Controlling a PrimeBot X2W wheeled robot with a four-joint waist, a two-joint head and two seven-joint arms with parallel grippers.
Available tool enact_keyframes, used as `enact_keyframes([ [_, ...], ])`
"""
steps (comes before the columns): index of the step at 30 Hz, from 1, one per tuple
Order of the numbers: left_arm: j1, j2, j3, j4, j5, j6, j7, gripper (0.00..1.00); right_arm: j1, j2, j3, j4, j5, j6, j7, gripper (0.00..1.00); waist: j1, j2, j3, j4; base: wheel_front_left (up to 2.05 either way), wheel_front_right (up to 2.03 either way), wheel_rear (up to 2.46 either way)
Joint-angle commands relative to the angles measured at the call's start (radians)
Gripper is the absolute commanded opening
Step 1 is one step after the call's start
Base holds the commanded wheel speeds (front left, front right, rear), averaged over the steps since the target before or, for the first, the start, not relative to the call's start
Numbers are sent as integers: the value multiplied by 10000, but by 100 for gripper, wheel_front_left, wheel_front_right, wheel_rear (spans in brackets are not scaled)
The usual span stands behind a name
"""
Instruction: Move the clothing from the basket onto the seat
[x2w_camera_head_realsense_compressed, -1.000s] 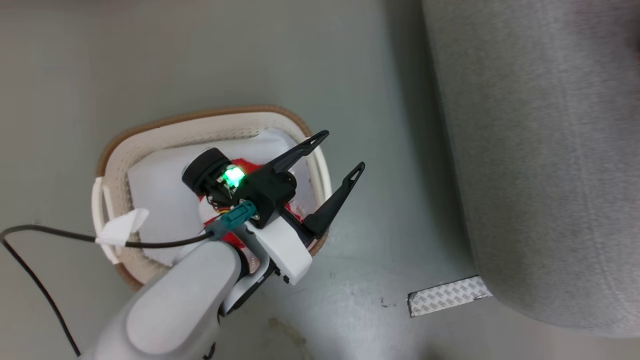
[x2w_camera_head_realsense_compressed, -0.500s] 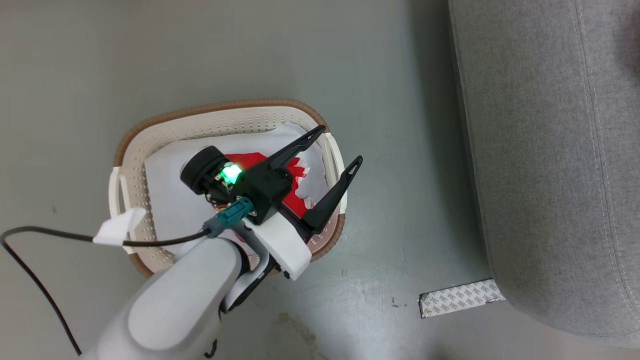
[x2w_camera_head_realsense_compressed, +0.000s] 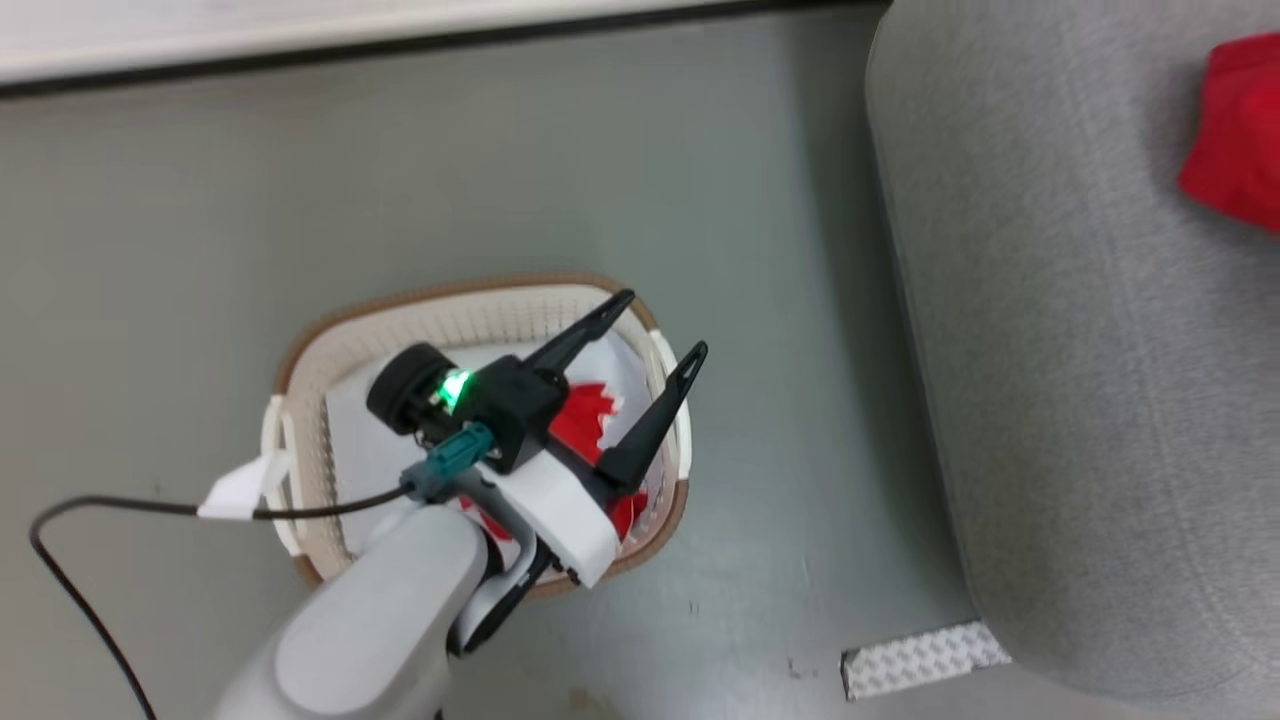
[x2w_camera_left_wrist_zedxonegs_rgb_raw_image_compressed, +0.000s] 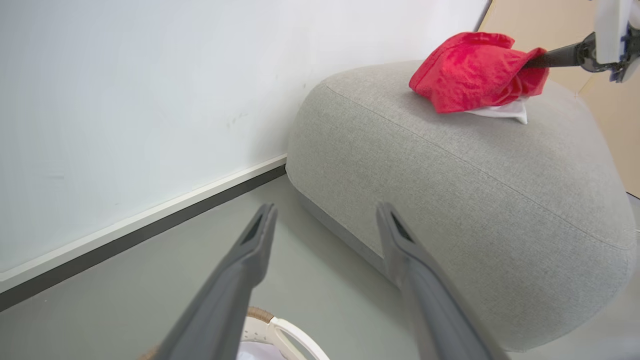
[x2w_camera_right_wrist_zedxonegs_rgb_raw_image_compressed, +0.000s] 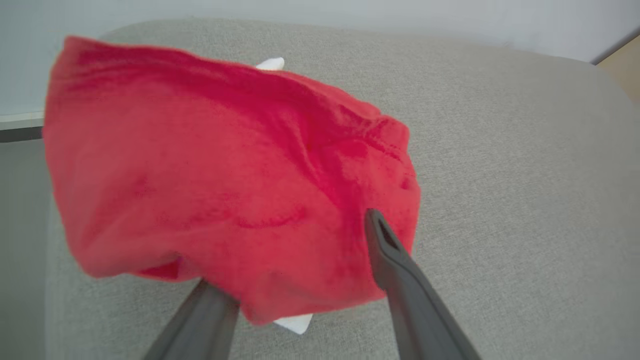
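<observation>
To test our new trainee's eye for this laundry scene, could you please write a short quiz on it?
1. Which end effector hangs over the basket, and are its fingers apart or together?
2. True or false: the basket holds no red clothing.
3. The red garment at the right end effector is: A) in the basket, B) on the seat, C) hanging clear in the air.
Key: 1. The left end effector, fingers apart. 2. False: a red piece lies inside. 3. B.
</observation>
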Motion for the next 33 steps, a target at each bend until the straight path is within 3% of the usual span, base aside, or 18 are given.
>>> enact_keyframes([
  [1,203,-19,19,92,-98,36,-101,100,127,-124,75,-95,93,-22,24,100,0,0,-609,-51,0,0,0],
  [11,1131,-392,181,698,-730,201,-610,100,1233,-981,1073,-1532,734,-22,160,100,0,0,-2756,33,0,0,0],
  [18,1866,-371,699,808,-1182,495,-823,100,1884,-1362,1365,-3405,1305,-23,-412,100,0,0,-3983,239,0,0,0],
  [25,2506,-102,1327,631,-1368,830,-907,100,2655,-1075,1137,-4530,1285,-22,-1518,100,0,0,-4784,702,0,0,0],
  [33,3218,98,2077,322,-1367,1269,-912,100,4166,165,486,-5480,1181,-22,-3003,100,0,0,-5389,1198,0,0,0],
])
